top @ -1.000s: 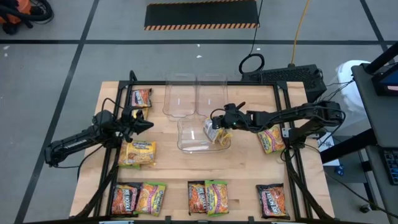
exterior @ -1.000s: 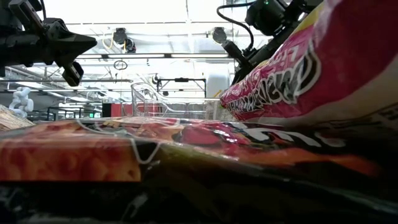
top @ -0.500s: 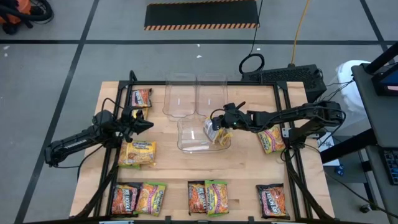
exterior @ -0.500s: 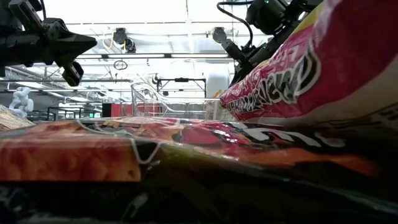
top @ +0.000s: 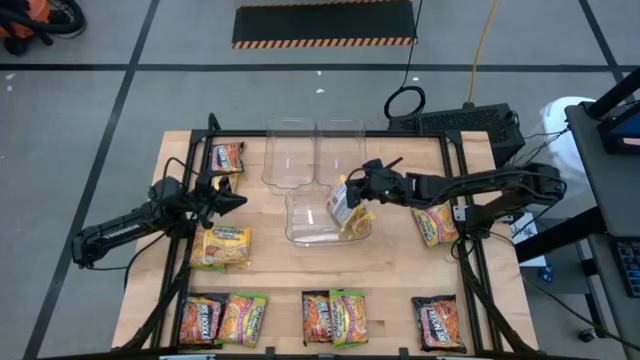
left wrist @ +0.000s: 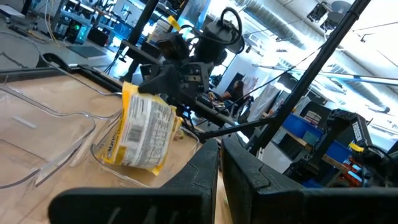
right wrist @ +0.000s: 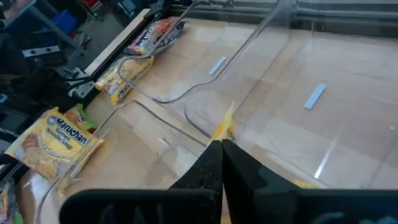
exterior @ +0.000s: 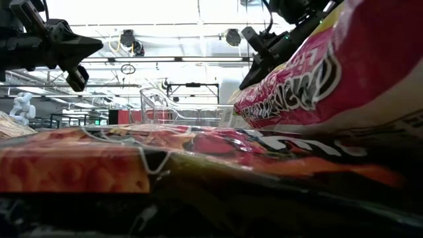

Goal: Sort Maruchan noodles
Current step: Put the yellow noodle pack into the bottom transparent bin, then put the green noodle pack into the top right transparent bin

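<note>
Seen from overhead, the right gripper (top: 352,194) is clamped on a yellow Maruchan noodle packet (top: 345,205), holding it over the right end of the nearest clear bin (top: 300,222). The left wrist camera shows the packet's silvery printed back (left wrist: 142,132), hanging tilted from the pinched top edge. The left gripper (top: 237,199) hovers above the table's left side, fingers nearly together, holding nothing. Another yellow packet (top: 222,246) lies flat on the wooden table (top: 390,270) near it.
</note>
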Robot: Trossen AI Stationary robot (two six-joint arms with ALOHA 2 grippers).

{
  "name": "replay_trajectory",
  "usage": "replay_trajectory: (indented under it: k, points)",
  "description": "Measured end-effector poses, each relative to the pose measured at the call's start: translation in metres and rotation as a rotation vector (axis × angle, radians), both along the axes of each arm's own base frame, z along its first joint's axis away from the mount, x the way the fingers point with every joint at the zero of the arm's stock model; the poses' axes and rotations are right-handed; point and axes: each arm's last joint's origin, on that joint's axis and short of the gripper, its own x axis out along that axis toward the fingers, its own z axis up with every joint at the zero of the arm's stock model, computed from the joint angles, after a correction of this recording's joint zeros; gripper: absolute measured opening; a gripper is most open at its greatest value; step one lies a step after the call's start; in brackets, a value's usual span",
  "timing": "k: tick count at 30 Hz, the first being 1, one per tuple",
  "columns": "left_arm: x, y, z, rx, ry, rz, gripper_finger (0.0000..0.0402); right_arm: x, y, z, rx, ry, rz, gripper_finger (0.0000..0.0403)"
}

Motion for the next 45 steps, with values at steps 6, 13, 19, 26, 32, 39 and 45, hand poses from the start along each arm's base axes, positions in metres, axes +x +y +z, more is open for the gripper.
replay_trajectory:
  k: [6, 13, 19, 26, 32, 39, 45]
  points:
    - [0.0, 0.0, 0.0, 0.0, 0.0, 0.0, 0.0026, 0.0, 0.0, -0.001, 0.026, 0.003, 0.039, 0.0]
    - [0.0, 0.0, 0.0, 0.0, 0.0, 0.0, 0.0026, -0.001, 0.0, -0.002, 0.029, 0.018, 0.04, 0.0]
    - [0.0, 0.0, 0.0, 0.0, 0.0, 0.0, 0.0026, -0.001, 0.0, -0.002, 0.028, 0.019, 0.042, 0.0]
    - [0.0, 0.0, 0.0, 0.0, 0.0, 0.0, 0.0026, -0.003, -0.001, -0.005, 0.027, 0.062, 0.041, 0.0007]
    - [0.0, 0.0, 0.0, 0.0, 0.0, 0.0, 0.0026, -0.003, -0.001, -0.005, 0.005, 0.074, 0.048, 0.0035]
    - [0.0, 0.0, 0.0, 0.0, 0.0, 0.001, 0.0026, -0.004, -0.006, -0.002, -0.063, 0.09, 0.078, 0.0064]
    - [0.0, 0.0, 0.0, 0.0, 0.0, 0.001, 0.0026, -0.013, -0.01, 0.014, -0.161, 0.076, 0.119, 0.0068]
